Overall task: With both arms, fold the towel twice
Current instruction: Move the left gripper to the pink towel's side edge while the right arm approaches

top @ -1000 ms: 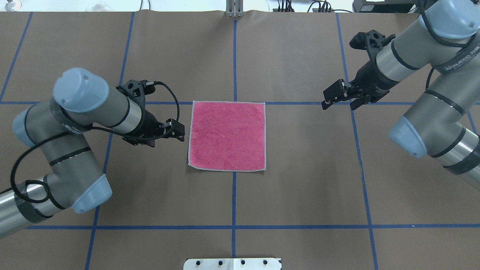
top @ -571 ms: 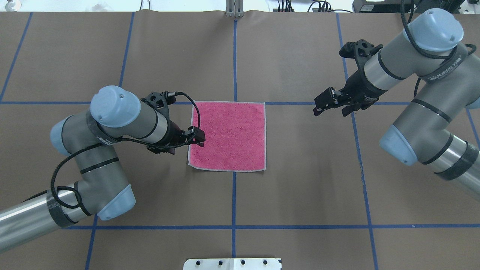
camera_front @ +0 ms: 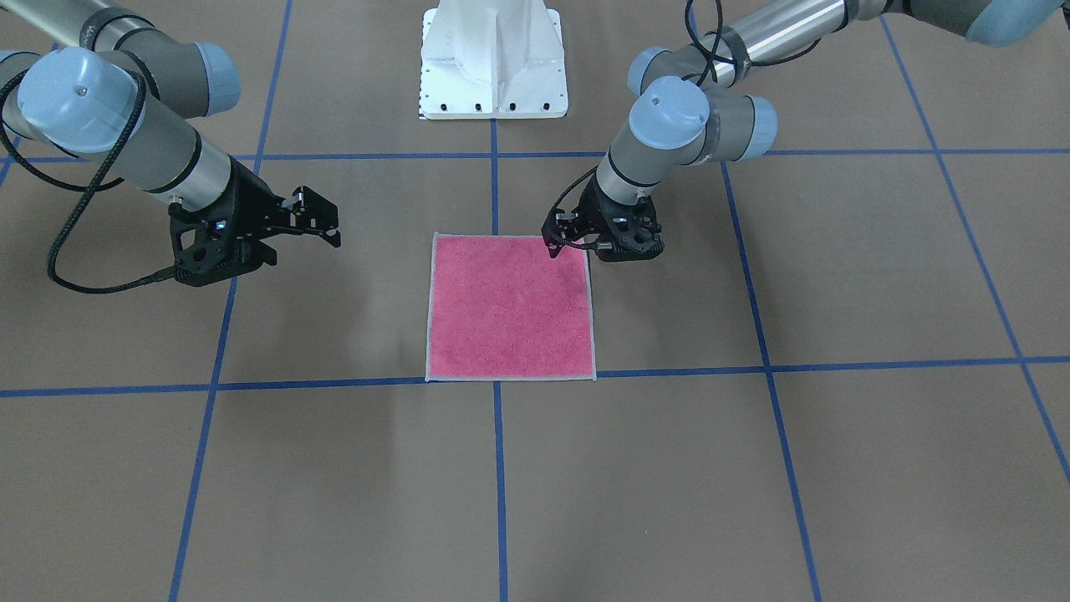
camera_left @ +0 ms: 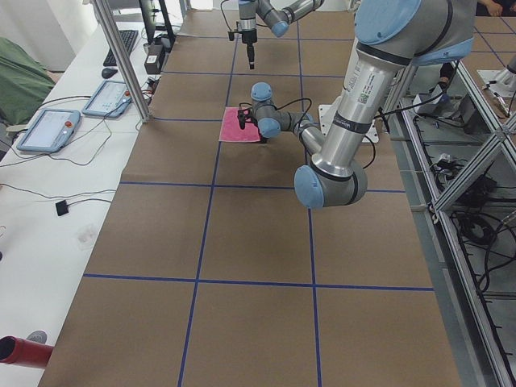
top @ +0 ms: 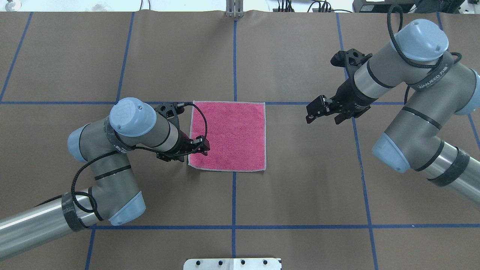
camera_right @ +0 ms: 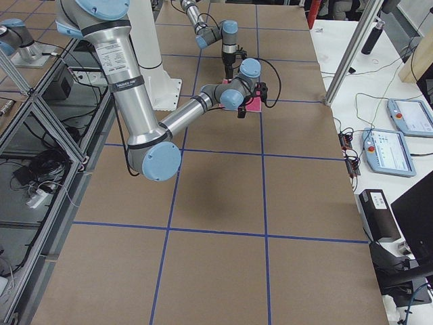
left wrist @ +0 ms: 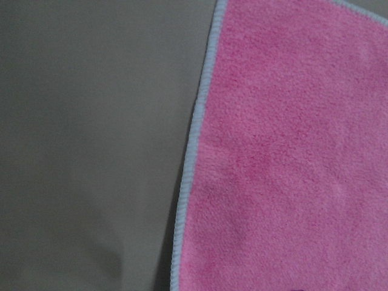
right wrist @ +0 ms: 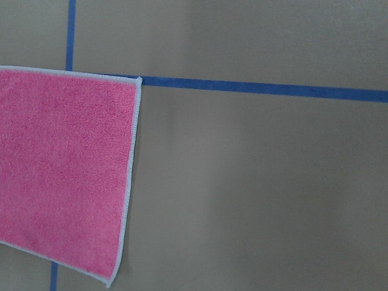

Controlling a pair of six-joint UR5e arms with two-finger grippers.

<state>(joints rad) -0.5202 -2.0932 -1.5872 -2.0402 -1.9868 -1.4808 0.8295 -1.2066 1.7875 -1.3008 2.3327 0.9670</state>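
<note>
The towel (top: 232,131) lies flat, pink face up, with its light grey stitched edge all round. It also shows in the front view (camera_front: 510,313), the left wrist view (left wrist: 291,151) and the right wrist view (right wrist: 60,163). My left gripper (top: 203,147) hangs low over the towel's left edge near the corner closest to the robot, jaws apart and empty; in the front view (camera_front: 555,240) it is at the towel's top right corner. My right gripper (top: 309,114) is open and empty, well to the right of the towel, also seen in the front view (camera_front: 324,224).
The table is covered in brown paper with a grid of blue tape lines (top: 234,56). The white bolted pedestal base (camera_front: 493,58) stands at the robot's side. A side bench with tablets (camera_left: 48,129) and cables runs along the far edge.
My left gripper has moved right and toward the robot, from beside the towel's left edge to over its near-left corner. My right gripper has moved a little left, toward the towel.
</note>
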